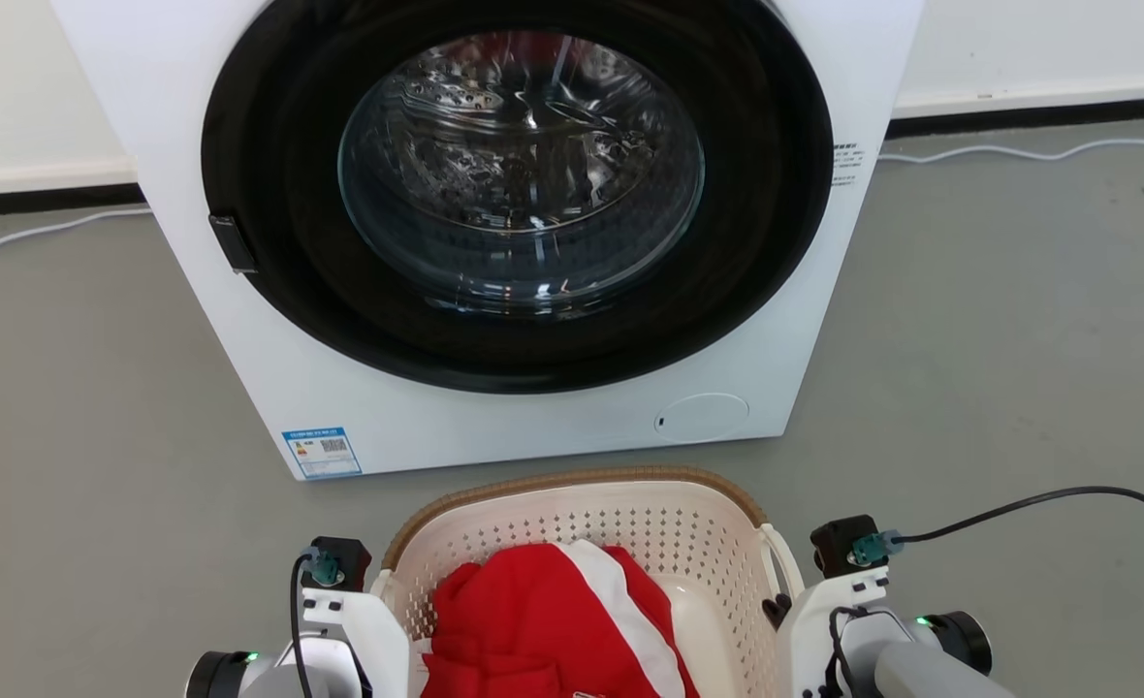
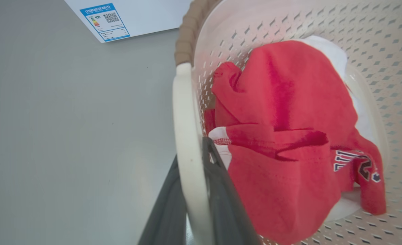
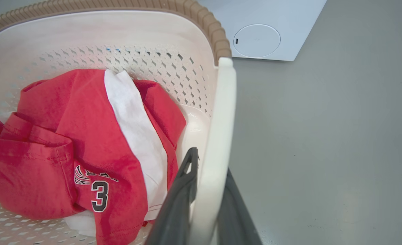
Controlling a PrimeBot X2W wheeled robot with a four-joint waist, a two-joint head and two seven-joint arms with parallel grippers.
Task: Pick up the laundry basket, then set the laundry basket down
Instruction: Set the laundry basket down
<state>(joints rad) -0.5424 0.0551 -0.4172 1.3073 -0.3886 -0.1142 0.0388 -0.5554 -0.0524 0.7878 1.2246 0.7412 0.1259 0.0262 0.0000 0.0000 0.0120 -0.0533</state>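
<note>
left end effector (image 2: pixel 190 151) clamped on laundry basket (image 2: pixel 289 20) | right end effector (image 3: pixel 210 162) likewise | right wrist: jersey (image 3: pixel 85 136) 3

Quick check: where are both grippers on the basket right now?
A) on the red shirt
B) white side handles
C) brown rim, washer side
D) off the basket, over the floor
B: in each wrist view two dark fingers straddle a white loop handle of the laundry basket, the left gripper on the left handle and the right gripper on the right handle. The red shirt lies loose inside.
</note>
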